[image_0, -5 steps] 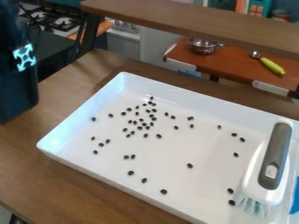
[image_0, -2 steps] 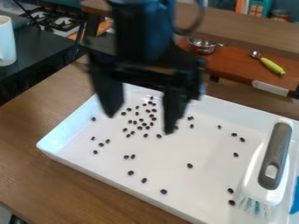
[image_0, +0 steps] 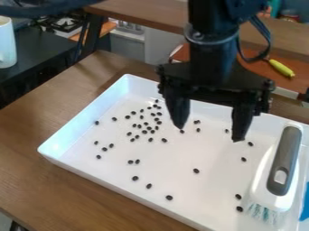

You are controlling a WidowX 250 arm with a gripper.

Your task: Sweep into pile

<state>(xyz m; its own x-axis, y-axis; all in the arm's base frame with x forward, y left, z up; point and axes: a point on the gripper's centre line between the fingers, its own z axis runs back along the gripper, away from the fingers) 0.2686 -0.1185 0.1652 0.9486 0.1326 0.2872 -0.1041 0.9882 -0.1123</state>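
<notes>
While gripper (image_0: 208, 133) hangs over white tray (image_0: 75, 124), right of centre in upper half of frame, its two fingers point down, wide apart. Small dark beans (image_0: 196, 171) lie scattered on tray floor, densest cluster just above and left of frame centre, looser ones toward bottom and right. Brush (image_0: 285, 160) lies in tray at right of frame, grey-topped handle upward, bristles toward lower right corner. Blue thing (image_0: 305, 204) at right edge, beside brush. White mug (image_0: 7, 43) at upper left.
</notes>
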